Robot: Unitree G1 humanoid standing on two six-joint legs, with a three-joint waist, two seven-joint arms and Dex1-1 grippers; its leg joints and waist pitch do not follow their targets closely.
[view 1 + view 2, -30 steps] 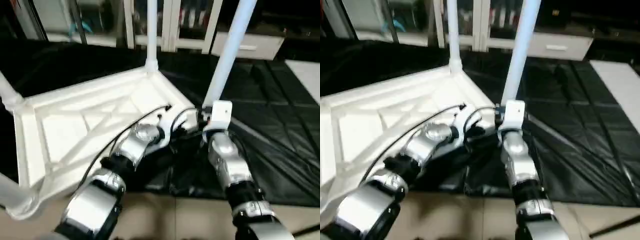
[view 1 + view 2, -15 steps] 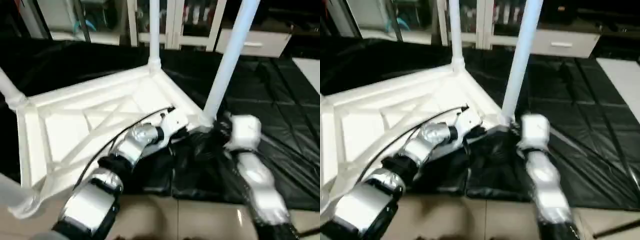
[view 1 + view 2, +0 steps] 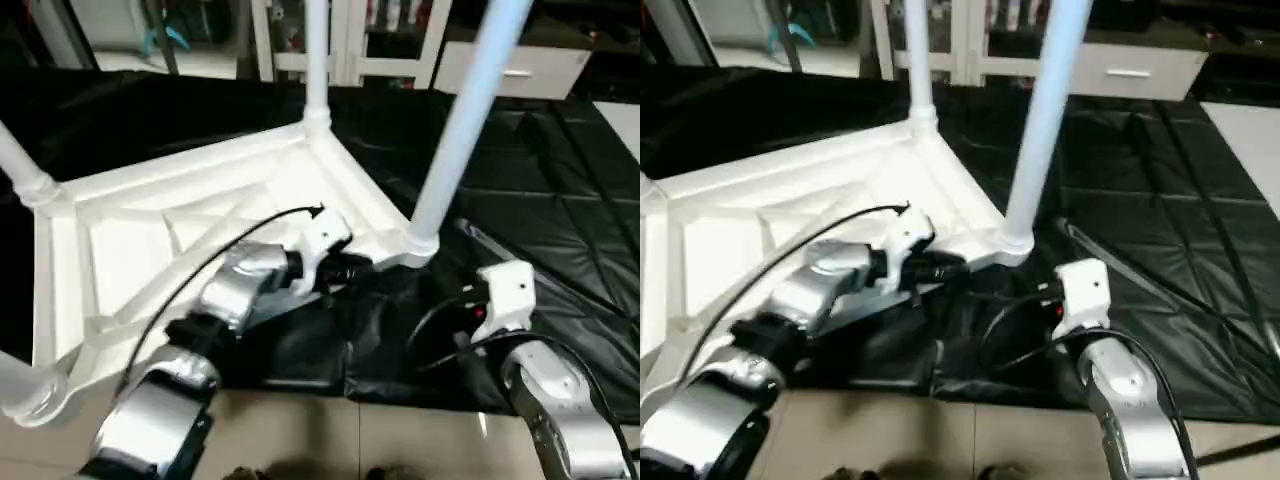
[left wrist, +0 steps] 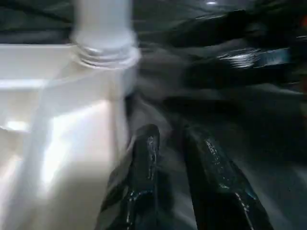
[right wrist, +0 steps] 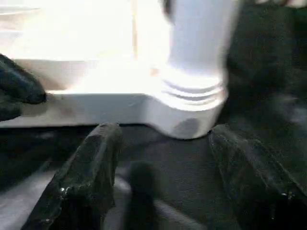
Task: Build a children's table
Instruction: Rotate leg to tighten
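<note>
table top (image 3: pixel 150 240): no writing legible | left hand (image 4: pixel 168 143): fingers slightly apart, empty | right hand (image 5: pixel 163 143): spread, empty

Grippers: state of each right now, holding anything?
Left gripper: fingers slightly apart, nothing between them, beside the table top's rim.
Right gripper: open, empty, facing the corner socket.

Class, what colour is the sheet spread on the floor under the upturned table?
Black sheet, clearest in the left eye view.
</note>
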